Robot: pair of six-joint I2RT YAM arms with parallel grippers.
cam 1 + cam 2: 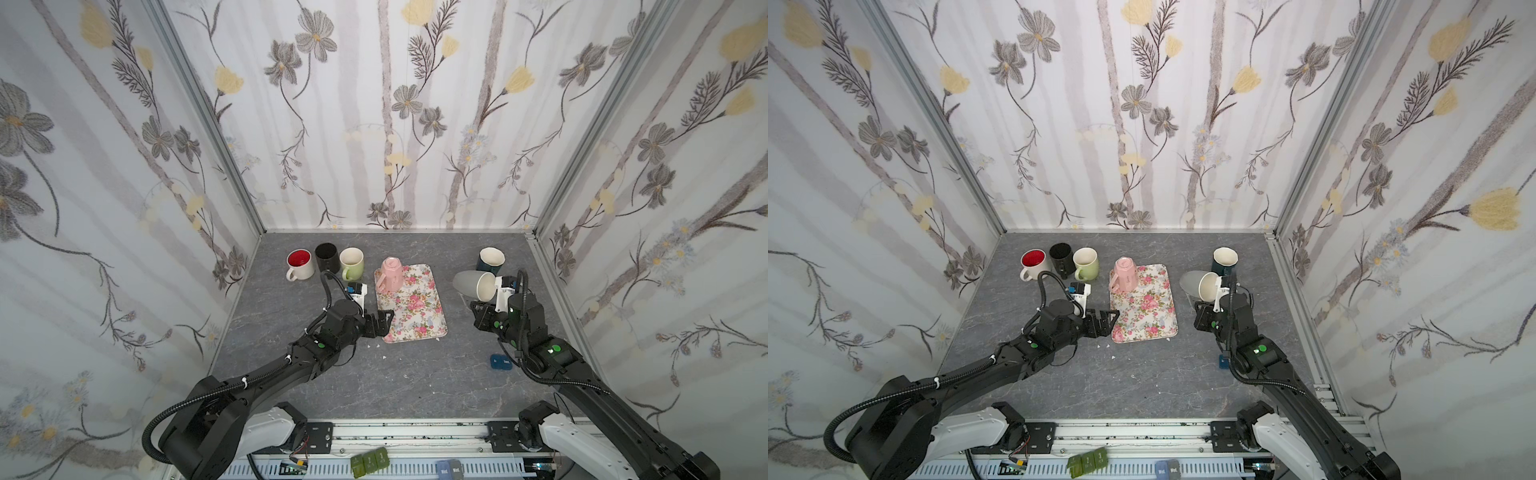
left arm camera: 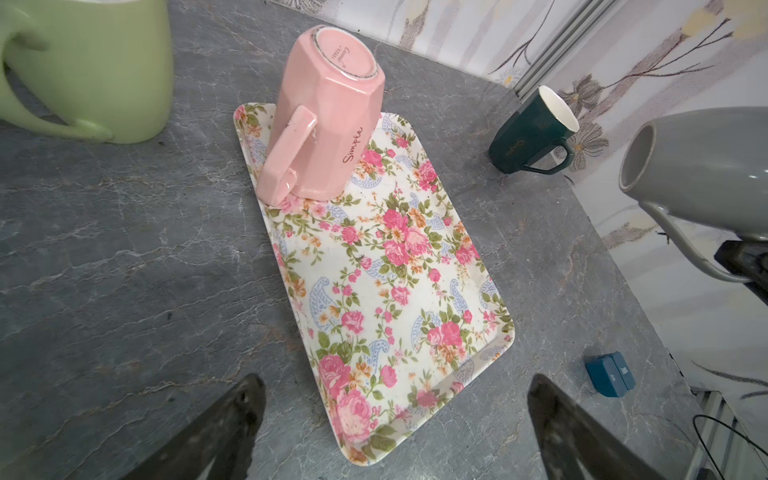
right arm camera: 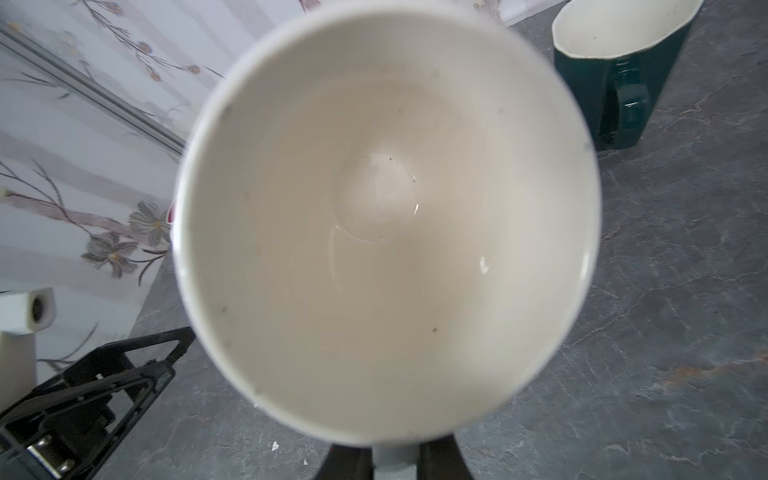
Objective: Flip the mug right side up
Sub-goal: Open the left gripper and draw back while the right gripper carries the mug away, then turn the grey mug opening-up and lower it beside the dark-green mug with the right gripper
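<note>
Grey stoneware in mid-air: the grey mug (image 1: pixel 473 284) hangs clear of the surface (image 1: pixel 395 374) on the right arm's side of the floral tray (image 1: pixel 419 316), pinched by its handle in the clenched right claw (image 3: pixel 392 459). The mug lies on its side, its long axis roughly level. Its base points toward the tray and its cream mouth faces back at the right wrist, so the coming move looks to turn on rolling that mouth upward before setting it down. The handle sits underneath, with the claw gripping from below. The right forearm reaches forward from the near rail, its wrist cocked toward the tray. At the tray's near corner, the left claw (image 1: pixel 383 321) stands spread and empty on a low, outstretched arm, aimed along the tray. At the far corner a pink mug (image 1: pixel 390 272) sits upside down, its handle toward that claw.
</note>
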